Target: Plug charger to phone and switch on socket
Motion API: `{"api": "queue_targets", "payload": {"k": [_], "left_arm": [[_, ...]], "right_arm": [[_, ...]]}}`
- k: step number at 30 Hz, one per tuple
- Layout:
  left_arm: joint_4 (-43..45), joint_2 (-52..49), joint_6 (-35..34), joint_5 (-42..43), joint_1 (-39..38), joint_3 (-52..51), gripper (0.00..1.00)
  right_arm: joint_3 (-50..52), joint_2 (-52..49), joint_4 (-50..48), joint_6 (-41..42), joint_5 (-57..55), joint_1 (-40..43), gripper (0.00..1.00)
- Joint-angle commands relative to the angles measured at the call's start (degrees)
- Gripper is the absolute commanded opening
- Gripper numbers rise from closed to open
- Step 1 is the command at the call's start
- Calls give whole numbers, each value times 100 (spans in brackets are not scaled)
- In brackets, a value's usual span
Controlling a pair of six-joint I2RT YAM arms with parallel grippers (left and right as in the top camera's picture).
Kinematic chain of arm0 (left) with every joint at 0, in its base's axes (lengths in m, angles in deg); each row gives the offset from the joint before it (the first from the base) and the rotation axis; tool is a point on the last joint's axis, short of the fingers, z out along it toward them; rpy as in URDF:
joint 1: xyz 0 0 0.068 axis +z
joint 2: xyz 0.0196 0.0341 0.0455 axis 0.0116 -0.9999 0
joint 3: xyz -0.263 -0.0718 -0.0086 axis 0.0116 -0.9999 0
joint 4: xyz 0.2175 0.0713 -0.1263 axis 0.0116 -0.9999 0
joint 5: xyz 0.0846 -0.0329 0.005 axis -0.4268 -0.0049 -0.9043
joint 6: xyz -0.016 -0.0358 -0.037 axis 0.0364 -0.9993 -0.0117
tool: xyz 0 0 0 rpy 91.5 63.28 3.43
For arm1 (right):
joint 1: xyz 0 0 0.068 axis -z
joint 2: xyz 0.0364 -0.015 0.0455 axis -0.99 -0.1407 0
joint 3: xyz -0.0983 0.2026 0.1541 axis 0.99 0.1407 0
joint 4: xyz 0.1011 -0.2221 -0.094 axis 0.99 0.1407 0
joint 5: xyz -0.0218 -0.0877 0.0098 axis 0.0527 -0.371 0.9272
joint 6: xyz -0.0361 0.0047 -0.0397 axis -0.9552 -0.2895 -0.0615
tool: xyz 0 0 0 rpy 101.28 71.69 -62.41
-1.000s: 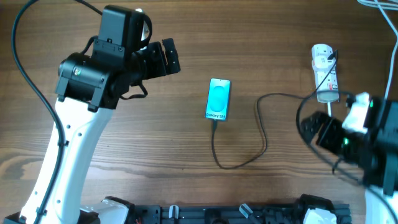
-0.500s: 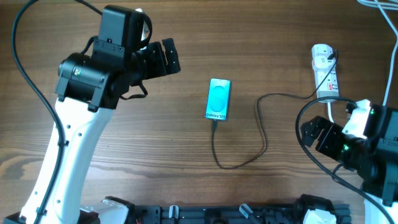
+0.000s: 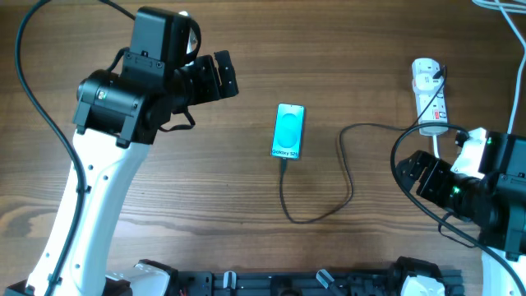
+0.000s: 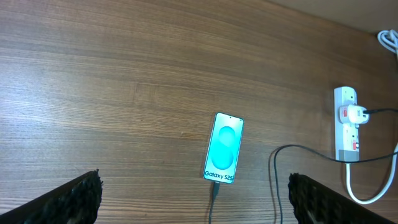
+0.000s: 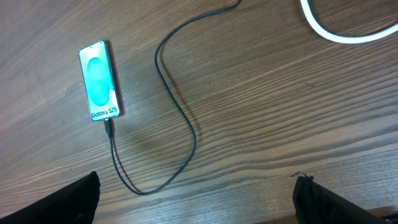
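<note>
The phone (image 3: 288,130) lies flat mid-table, its cyan screen lit; it also shows in the wrist views (image 4: 224,147) (image 5: 99,81). The charger cable (image 3: 351,185) runs from the phone's near short edge, where its connector tip (image 4: 215,188) touches, loops right and leads up to the socket (image 3: 429,94). There a plug (image 4: 353,114) sits in the strip. My left gripper (image 3: 226,76) hangs open well left of the phone, with both fingers (image 4: 74,196) apart and nothing between them. My right gripper (image 3: 415,174) is open below the socket, with nothing in it.
The socket's thick white cord (image 5: 345,31) curls on the wood near my right arm. More white cords (image 3: 501,12) lie at the far right corner. Black robot cables (image 3: 33,90) arc at the left. The arm bases line the near edge (image 3: 271,284).
My right arm is still moving a little below the socket. The left arm, phone and cable have not moved.
</note>
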Motion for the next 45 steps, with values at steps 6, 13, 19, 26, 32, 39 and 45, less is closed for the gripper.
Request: {"api": "queue_targets", "payload": {"k": [6,13,19,26,32,39,45], "left_arm": [[2,17,-50,-79,-15,2,100],[2,17,-50,-79,-15,2,100],[0,17,-50,-79,-15,2,100],[2,17,-50,-79,-15,2,100],[2,17,-50,-79,-15,2,100],[2,17,-50,-79,-15,2,100],[2,17,-50,-79,-15,2,100]], "right_arm": [[302,629,-1768,-245,-286,-955,100],[1145,1773,-2809,-595,-293,-1565,100],[2138,2839,-3738,-1838,177,-1541,100],[3289,3733,-4795,-2804,614,-1191,100],[4280,4181,-5851,-2465,522,-1130,100],[5324,4793,-6872,-1467,-52,-1130,100],[6028,5136,-7322,-1084,-369,-1130,100]]}}
